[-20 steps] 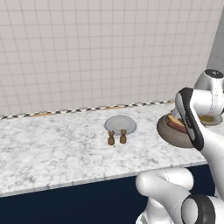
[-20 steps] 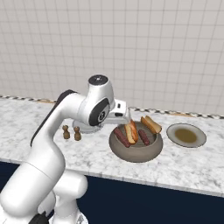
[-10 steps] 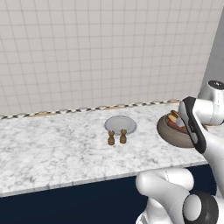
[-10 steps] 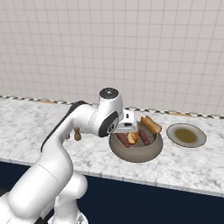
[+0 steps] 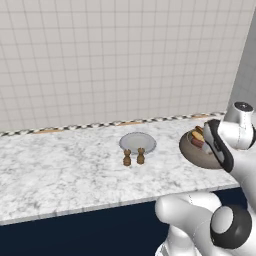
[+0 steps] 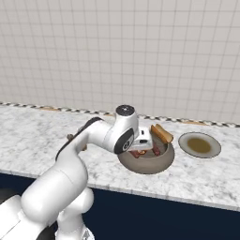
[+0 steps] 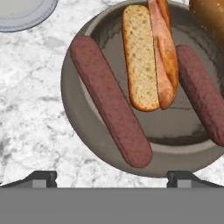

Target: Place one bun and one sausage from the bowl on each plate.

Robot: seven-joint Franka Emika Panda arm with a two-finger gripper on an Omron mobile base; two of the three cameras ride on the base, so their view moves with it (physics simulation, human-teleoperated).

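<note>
- Sausage (image 7: 111, 103) lay aslant in bowl (image 7: 72, 109), beside bun (image 7: 141, 57).
- Looked firm, round, likely slippery; I judged mid-length, across its width, best.
- My gripper (image 7: 111, 177) hung above, jaws wide, holding nothing.

My views are evenly bright and sharp, rendered without glare; soft shadows sit inside the bowl (image 7: 78, 113).
</note>
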